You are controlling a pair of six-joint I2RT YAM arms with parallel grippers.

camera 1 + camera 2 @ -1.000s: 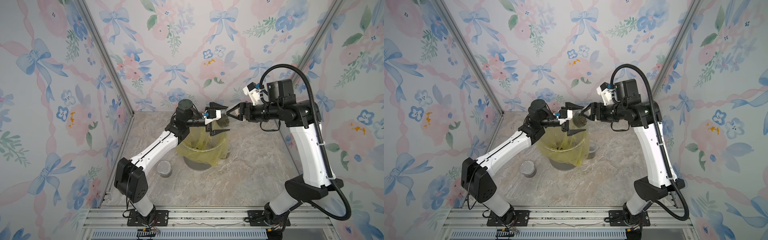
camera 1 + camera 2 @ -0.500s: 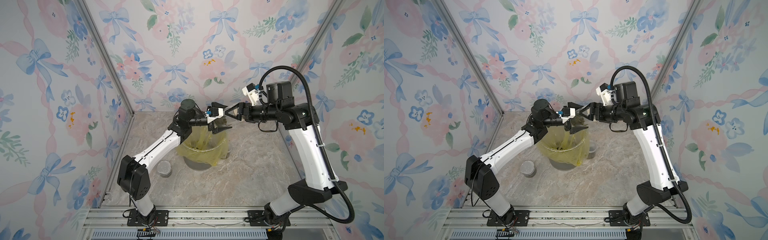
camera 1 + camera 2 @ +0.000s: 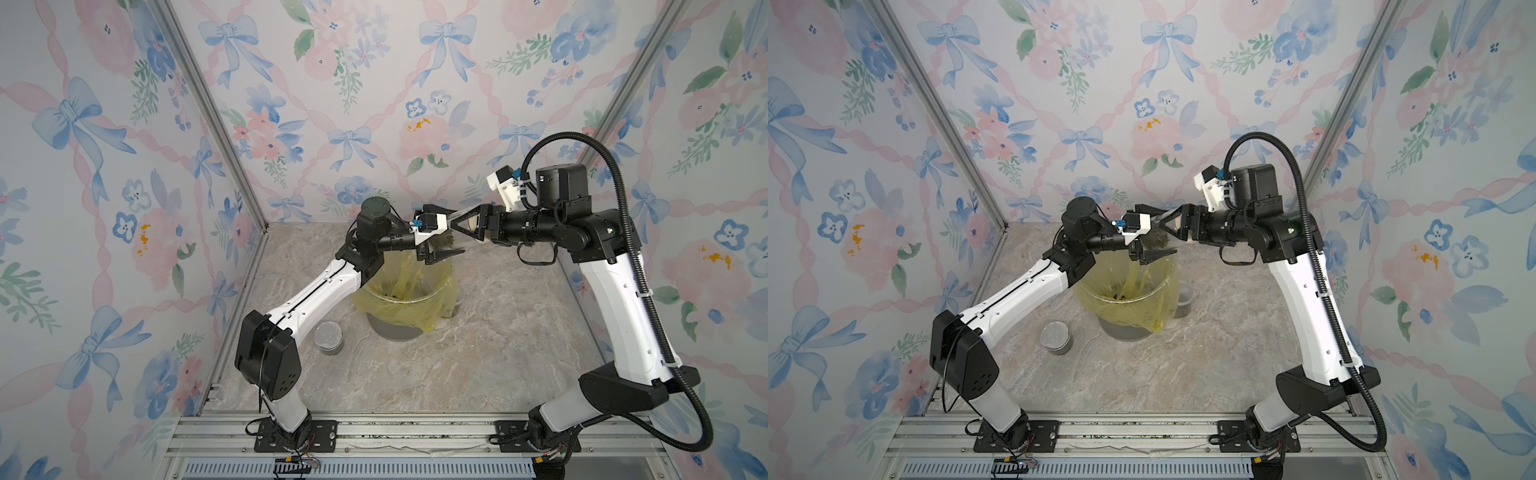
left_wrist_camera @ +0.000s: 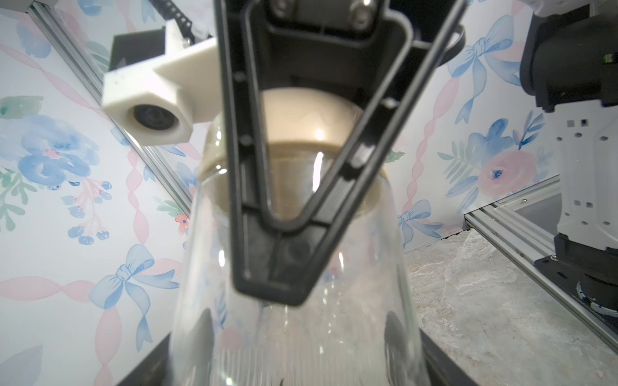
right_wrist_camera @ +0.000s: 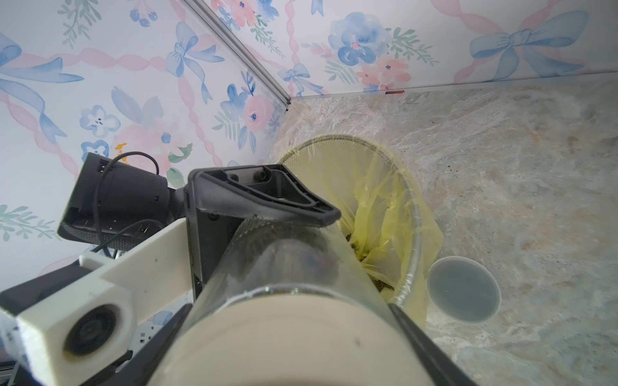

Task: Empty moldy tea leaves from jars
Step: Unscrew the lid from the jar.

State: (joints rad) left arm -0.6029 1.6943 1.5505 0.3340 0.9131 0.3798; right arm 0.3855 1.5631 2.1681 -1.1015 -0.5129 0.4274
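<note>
Clear ribbed jar (image 5: 294, 254) lies sideways over the bin (image 3: 395, 328), leaves (image 3: 1155, 240) inside; left tool (image 3: 451, 230) clamped on its ribbed end, right tool (image 3: 1163, 227) clamped on its lid (image 4: 301, 117) end. A second jar (image 3: 328, 337) stands on the worktop (image 3: 457, 353).

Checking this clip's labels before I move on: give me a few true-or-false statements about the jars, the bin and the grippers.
1. The ribbed clear jar lies sideways above the yellow-lined round bin. True.
2. The held jar is uncapped. False: a tan round lid caps the end in the right gripper.
3. Dark tea leaf bits lie inside the bin. True.
4. The bin holds the other jars. False: two small clear jars stand on the marbled table, either side of it.
5. Only one gripper is on the jar. False: the left gripper also closes on its ribbed body.
</note>
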